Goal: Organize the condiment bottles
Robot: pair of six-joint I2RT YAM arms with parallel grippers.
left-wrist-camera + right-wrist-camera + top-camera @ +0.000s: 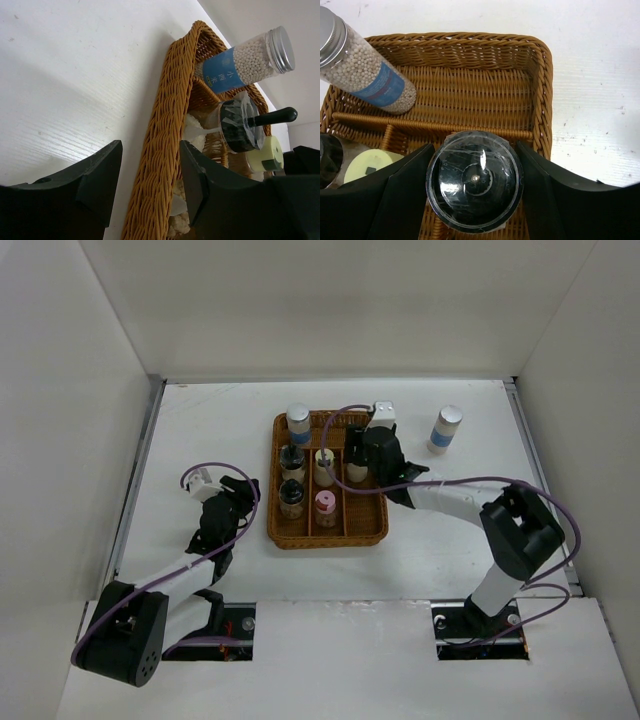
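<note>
The brown wicker tray [372, 530] holds several jars: a silver-capped white-and-blue one [298, 421], two dark-capped ones [292, 456] [291, 496], a cream-capped one [324, 466] and a pink-capped one [326, 506]. My right gripper [358, 456] is opening around a black-capped jar [475, 181], upright in the tray's right compartment [470, 95]. Another silver-capped white-and-blue jar [445, 429] stands on the table to the tray's right. My left gripper [150, 175] is open, its fingers above the table to the tray's left, holding nothing.
White walls enclose the table on the left, back and right. In the right wrist view the silver-capped jar [362, 70] leans in the far-left compartment and the cream cap [367, 165] sits at left. The left arm lies low beside the tray [275, 480].
</note>
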